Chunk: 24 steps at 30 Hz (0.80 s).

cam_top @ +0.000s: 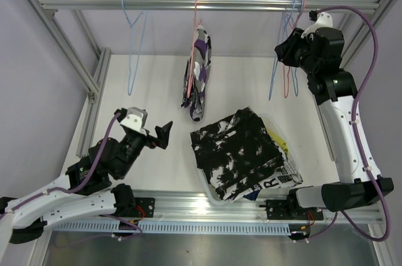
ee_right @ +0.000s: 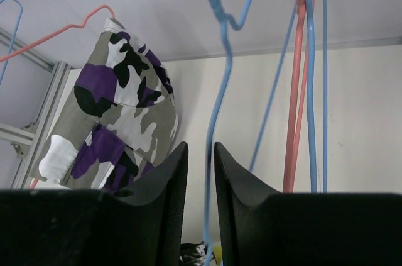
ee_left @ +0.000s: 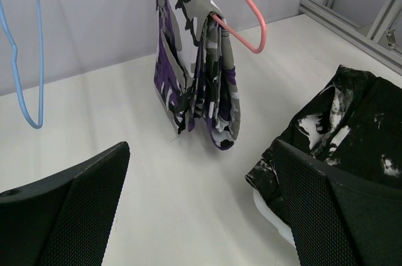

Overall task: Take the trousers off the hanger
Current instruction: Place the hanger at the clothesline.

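— Where were the trousers?

— The purple, white and black pair hung folded over the pink hanger on the rail. The others lay in the white tub on the table.

— What was in the tub?

— A heap. The black-and-white pair was on top. A bit of a yellow pair and a grey-white pair poked out at the side. Anything under them was hidden.

— How would the hanging pair feel?

— Soft, floppy and light, I thought. They would not break, but they could catch on the hanger and make it swing. I would pinch the thick folded part low down and slide it off sideways.

— And your pincers?

— My left pincer was spread wide and held nothing. It was well above the table, facing the hanging pair. My right pincer was up by the bare hangers. Its fingers were a little apart, with a blue hanger wire in the gap, not squeezed.
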### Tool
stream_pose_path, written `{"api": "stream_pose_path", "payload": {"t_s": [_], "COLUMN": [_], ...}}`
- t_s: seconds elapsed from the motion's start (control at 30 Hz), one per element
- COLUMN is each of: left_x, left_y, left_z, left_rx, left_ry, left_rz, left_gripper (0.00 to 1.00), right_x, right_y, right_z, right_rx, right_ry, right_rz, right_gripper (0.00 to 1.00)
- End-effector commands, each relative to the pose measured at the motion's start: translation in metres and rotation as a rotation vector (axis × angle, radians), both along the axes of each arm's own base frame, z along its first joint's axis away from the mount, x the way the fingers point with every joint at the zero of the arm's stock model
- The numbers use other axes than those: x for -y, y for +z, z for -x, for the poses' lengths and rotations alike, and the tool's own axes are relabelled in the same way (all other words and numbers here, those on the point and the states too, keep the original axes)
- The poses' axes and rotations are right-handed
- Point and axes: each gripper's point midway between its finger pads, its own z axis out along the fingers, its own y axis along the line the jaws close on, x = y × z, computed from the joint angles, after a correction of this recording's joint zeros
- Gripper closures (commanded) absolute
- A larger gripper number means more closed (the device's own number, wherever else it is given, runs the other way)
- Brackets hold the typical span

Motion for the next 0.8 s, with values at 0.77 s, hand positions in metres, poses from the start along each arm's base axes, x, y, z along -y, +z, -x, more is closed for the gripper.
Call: {"api": "stream_pose_path", "payload": {"t_s": [0.77], "left_x": [0.006], "left_y": [-0.004], "left_z": [-0.003], "left_rx": [-0.015], "left_ry": [-0.005], "left_rz": [-0.014], "left_gripper": [0.01], "right_x": [-0.004], "right_y": [-0.004], "right_z": [0.014], "right_rx": [0.029], "right_ry": [0.031], "right_rz": [-0.019], "right_gripper": [0.42]}}
